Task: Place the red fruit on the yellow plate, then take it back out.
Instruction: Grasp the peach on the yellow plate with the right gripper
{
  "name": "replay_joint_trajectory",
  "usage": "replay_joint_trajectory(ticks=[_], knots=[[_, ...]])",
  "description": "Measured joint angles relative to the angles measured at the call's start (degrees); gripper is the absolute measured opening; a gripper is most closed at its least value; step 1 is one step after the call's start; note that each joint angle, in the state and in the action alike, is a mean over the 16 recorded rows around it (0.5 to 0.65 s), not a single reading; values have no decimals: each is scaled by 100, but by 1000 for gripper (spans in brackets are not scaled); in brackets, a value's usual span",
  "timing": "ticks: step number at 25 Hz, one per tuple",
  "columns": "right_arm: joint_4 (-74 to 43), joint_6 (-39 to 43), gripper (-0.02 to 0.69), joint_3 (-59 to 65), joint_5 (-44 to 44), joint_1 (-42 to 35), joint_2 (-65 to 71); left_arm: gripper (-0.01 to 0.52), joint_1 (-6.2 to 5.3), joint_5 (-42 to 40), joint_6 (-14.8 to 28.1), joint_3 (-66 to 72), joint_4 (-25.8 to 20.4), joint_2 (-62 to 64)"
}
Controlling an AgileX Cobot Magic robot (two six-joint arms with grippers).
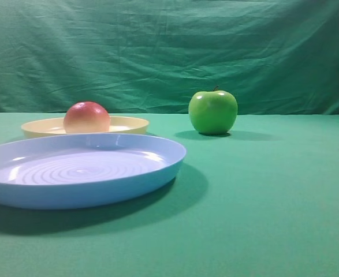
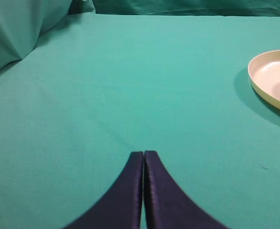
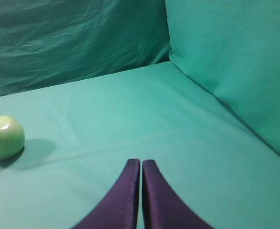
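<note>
The red fruit apparently sits on the yellow plate, so retrieval comes next: the closed, empty left end effector must open toward 2 o'clock while the right end effector idles closed and empty.

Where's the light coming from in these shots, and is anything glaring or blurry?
High view: apple shows a bright highlight upper left and shadows fall rightward, so light comes from the left; blue plate glints. Left wrist view: yellow plate shades the cloth on its left. Right wrist view: apple looks washed out.

I see a shiny green apple on the green cloth, and a blue plate up front, maybe empty.
</note>
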Motion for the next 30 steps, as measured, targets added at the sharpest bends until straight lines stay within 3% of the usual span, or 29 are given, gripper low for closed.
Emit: replay_joint_trajectory(ticks=[30], knots=[[8, -459, 0, 566, -54, 133, -220, 0, 0, 0, 0, 0, 0, 0]])
